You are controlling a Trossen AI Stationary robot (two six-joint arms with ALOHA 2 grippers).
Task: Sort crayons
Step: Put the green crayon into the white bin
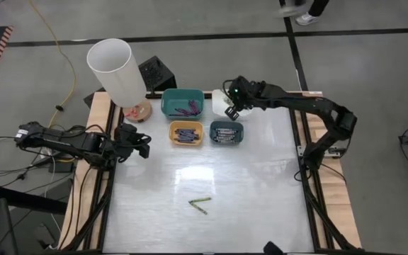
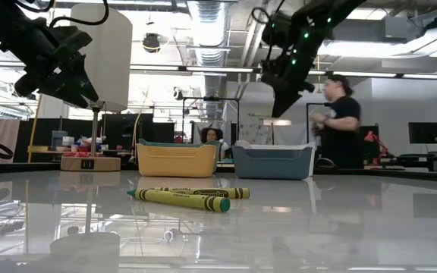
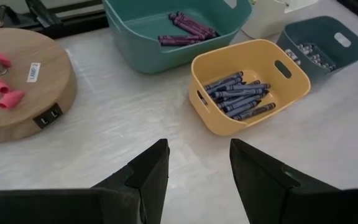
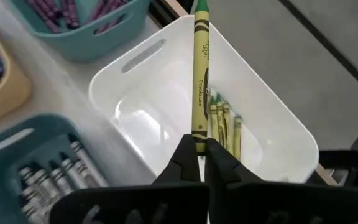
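Note:
My right gripper is shut on a yellow-green crayon above the white bin at the table's far edge. That bin holds a few more yellow-green crayons. Two yellow-green crayons lie flat on the table toward its near edge, and they also show in the low view. The teal bin holds purple crayons, the yellow bin blue ones, and the blue-grey bin grey ones. My left gripper hangs open over the table's left side with nothing between its fingers. My right gripper pinches the crayon's near end between its two fingertips. The fingers slant down from the table's right side and stand crosswise to the crayon. The crayon sticks out crosswise from the fingers, lifted clear over the white bin.
A lamp with a white shade stands at the far left on a round wooden base that carries pink erasers. A person stands beyond the table's far edge. Bare tabletop lies between the bins and the loose crayons.

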